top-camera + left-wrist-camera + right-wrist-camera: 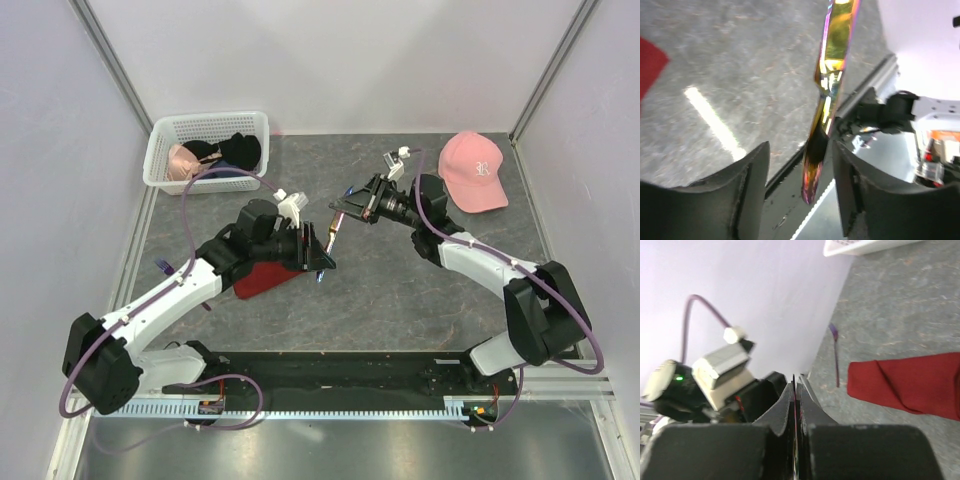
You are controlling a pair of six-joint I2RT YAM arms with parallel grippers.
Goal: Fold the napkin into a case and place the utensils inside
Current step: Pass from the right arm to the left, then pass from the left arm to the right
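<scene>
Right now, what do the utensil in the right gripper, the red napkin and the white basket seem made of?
Utensil: likely polished metal with an iridescent gold-purple finish; it mirrors its surroundings. Napkin: soft matte dark red cloth; it creases where folded. Basket: probably white plastic; thin moulded lattice walls.

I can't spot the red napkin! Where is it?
In the top view the napkin lies on the table left of centre, partly under the left arm, with the white basket beyond it.

Mid-table tight: left gripper (pixel 316 258) & right gripper (pixel 345 207) close round utensil (pixel 336 230) — open tabletop (pixel 420 300) near-right, basket (pixel 160 150) & cap (pixel 475 172) at far corners
</scene>
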